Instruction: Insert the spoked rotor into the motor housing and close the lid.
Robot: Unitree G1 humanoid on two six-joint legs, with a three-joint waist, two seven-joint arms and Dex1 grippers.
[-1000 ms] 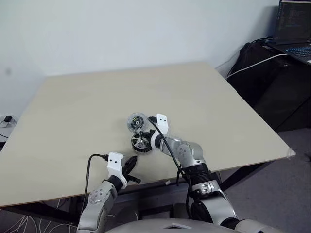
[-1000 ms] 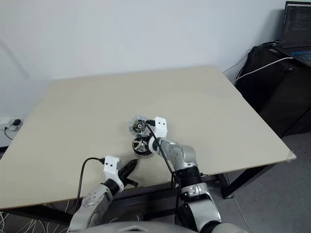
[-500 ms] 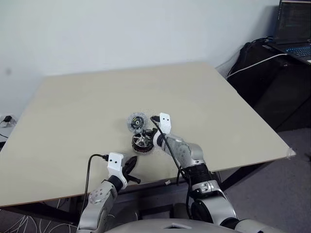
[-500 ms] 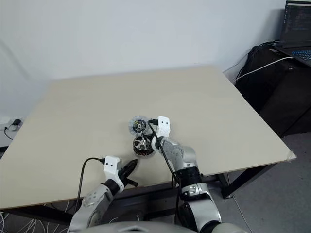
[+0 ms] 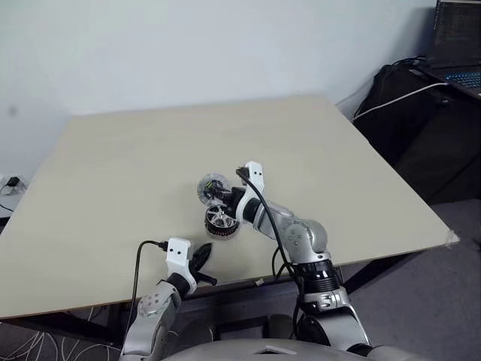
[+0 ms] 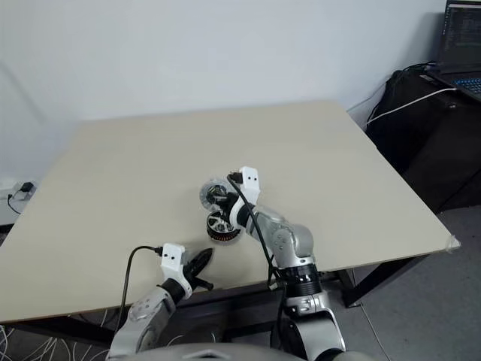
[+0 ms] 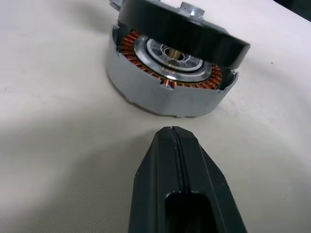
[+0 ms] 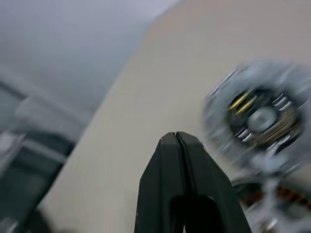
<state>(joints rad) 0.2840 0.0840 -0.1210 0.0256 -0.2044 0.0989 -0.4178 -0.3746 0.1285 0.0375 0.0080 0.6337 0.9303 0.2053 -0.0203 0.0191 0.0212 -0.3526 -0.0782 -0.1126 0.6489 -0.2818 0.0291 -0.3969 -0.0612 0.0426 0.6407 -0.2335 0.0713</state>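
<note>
My left gripper [image 7: 173, 130] is clenched empty; just ahead of it the spoked rotor [image 7: 182, 30] sits tilted on the motor housing [image 7: 160, 90], not seated. My right gripper [image 8: 176, 137] is clenched empty, the lid [image 5: 211, 187] just beyond. Next: press the rotor level.

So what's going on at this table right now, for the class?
A two-armed robot is putting a small motor together. The spoked rotor sits tilted on the motor housing, not fully seated. The lid lies on the table just behind them, inner face up. The right gripper hangs shut above the parts, holding nothing. The left gripper, also shut, rests near the table's front edge.
</note>
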